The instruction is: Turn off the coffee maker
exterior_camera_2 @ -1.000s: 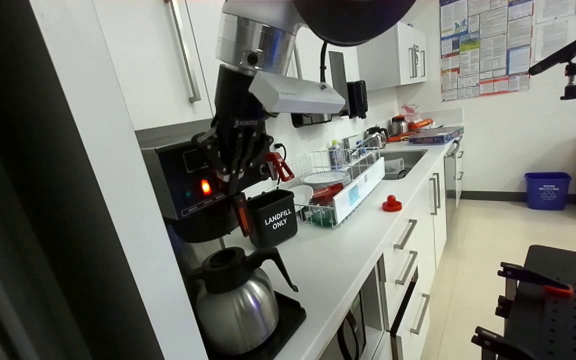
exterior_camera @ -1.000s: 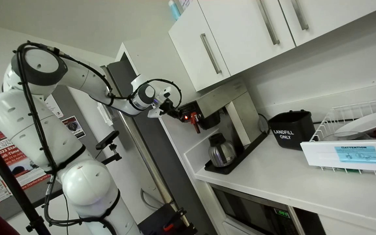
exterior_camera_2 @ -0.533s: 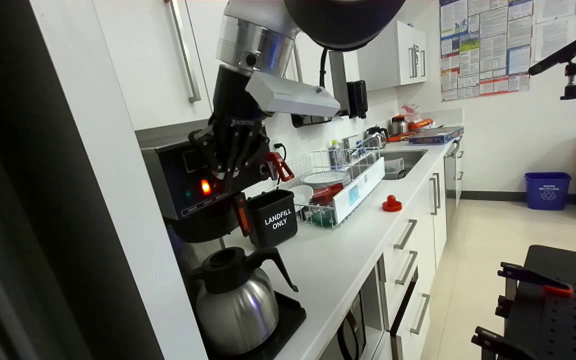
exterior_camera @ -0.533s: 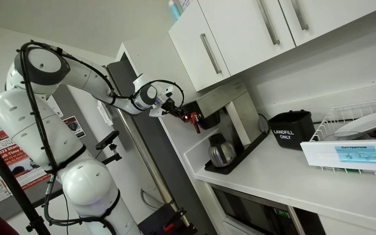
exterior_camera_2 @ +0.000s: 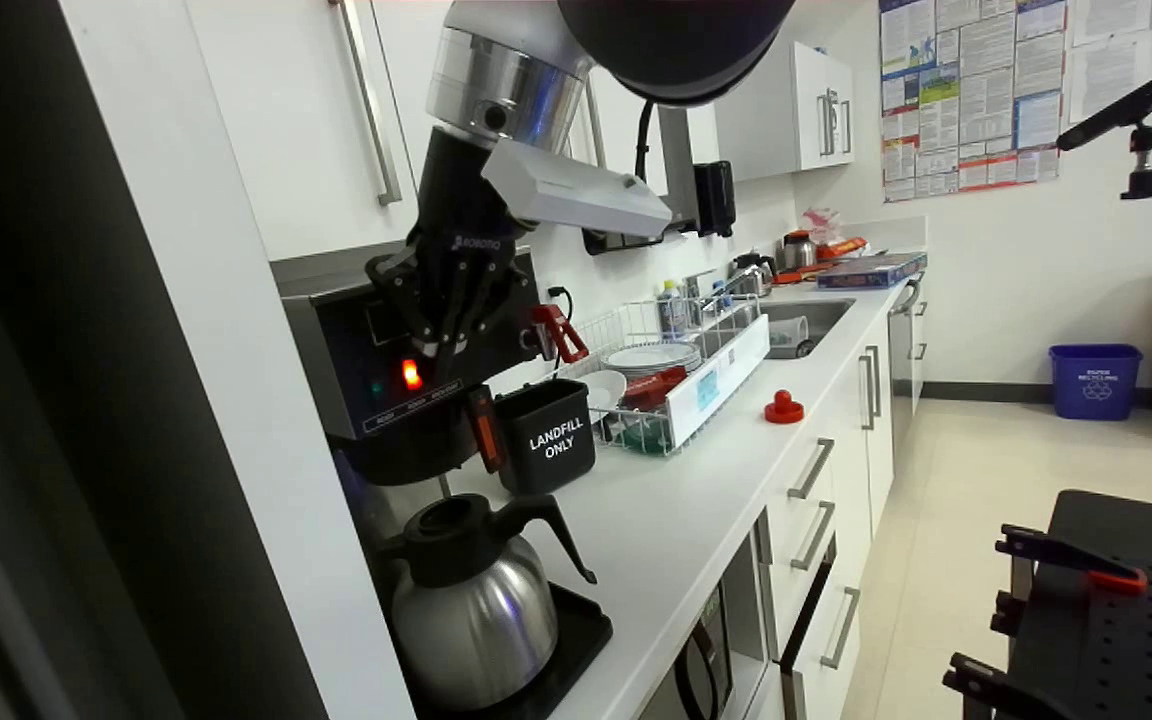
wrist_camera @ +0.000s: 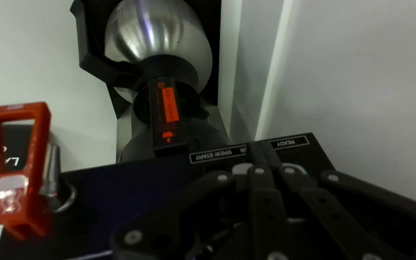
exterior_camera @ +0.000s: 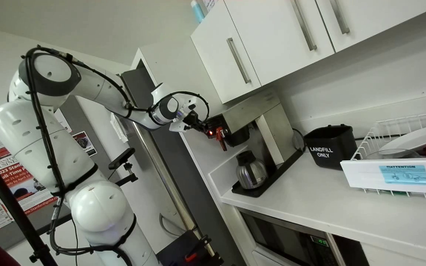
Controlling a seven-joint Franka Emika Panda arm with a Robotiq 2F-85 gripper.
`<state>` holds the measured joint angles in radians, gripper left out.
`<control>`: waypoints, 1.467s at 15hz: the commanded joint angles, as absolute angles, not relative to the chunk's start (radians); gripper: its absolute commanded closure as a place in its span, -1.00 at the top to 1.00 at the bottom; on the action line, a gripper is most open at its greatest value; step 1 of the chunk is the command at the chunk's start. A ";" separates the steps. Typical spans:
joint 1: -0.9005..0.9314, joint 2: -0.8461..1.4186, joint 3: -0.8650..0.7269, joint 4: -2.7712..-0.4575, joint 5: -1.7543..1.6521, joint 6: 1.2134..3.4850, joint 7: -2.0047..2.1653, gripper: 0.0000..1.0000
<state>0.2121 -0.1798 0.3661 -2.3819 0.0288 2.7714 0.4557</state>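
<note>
- White panel (exterior_camera_2: 226, 300) at far left in an exterior view, counter (exterior_camera_2: 661, 530) off to the right.
- Coffee maker (exterior_camera_2: 351, 340) just beside panel, upright on the counter. Red indicator (exterior_camera_2: 411, 374) lit, so probably powered; likely the power switch itself.
- Gripper (exterior_camera_2: 443, 349) in front of its face, just right of the red glow. Fingers (wrist_camera: 269, 154) pressed together, nothing pinched, per wrist view. Contact with face: can't tell.
- Centre fingertips on the switch, press straight in, short and light. Check for no glow before backing off.
- Keep off BREW START label (wrist_camera: 213, 155) (legible in wrist view), basket handle (exterior_camera_2: 484, 428) and red tap handle (exterior_camera_2: 562, 335), all further right.
- "LANDFILL ONLY" bin (exterior_camera_2: 548, 440) behind, no factor.
</note>
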 commanded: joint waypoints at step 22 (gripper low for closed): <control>0.233 -0.379 0.373 -2.430 -0.027 2.585 0.465 -1.00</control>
<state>0.2356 -0.2515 0.3674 -2.3838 -0.0232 2.6885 0.4566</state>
